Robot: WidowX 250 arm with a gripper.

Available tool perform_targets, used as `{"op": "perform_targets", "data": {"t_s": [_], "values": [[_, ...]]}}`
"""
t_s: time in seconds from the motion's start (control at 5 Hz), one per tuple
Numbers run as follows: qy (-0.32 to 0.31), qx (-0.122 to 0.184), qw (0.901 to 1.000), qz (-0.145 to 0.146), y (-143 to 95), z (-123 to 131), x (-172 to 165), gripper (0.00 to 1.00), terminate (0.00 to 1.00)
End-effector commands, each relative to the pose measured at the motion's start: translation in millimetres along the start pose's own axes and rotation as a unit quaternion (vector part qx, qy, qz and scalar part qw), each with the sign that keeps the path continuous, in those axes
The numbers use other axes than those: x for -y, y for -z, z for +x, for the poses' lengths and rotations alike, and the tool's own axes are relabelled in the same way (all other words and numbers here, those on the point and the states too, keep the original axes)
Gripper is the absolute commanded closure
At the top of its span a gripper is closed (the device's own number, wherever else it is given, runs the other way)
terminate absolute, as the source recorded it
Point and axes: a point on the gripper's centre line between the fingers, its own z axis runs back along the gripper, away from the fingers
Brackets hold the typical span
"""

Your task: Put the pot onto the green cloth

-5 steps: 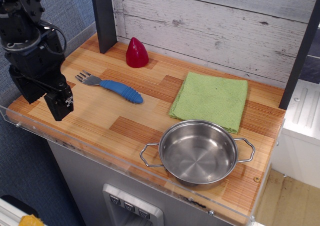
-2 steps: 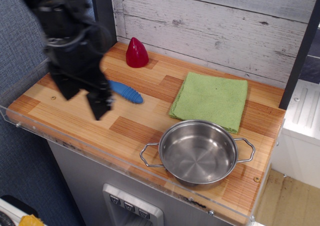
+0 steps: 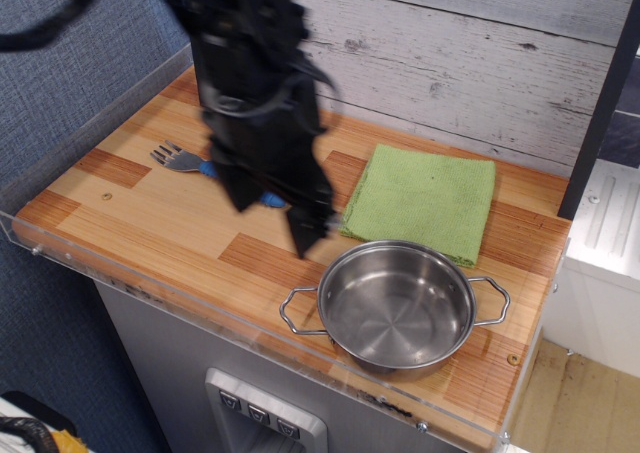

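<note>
The pot (image 3: 395,308), shallow shiny steel with two wire loop handles, stands near the front edge of the wooden counter, to the right. Its far rim just overlaps the near edge of the green cloth (image 3: 425,198), which lies flat behind it. My gripper (image 3: 275,221) is black and motion-blurred. It hangs over the middle of the counter, to the left of the pot and cloth and touching neither. Its two fingers look apart, with nothing between them.
A fork with a blue handle (image 3: 172,157) lies left of the gripper, its handle mostly hidden by the arm. A clear acrylic lip (image 3: 150,288) runs along the counter's front. A white plank wall (image 3: 450,63) stands behind. A dark post (image 3: 600,113) is at the right.
My arm has swept from the counter's left end rightward to the middle, and now covers the red cone-shaped object and the fork's handle. The pot and cloth have not moved.
</note>
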Motion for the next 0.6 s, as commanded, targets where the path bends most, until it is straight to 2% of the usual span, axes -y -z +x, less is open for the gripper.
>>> {"op": "perform_targets", "data": {"t_s": [0.0,0.4], "values": [[0.014,0.013,0.9998,-0.01,21,18,10,0.0,0.0],[0.017,-0.004,0.9998,-0.012,43,23,11,0.0,0.0]]}}
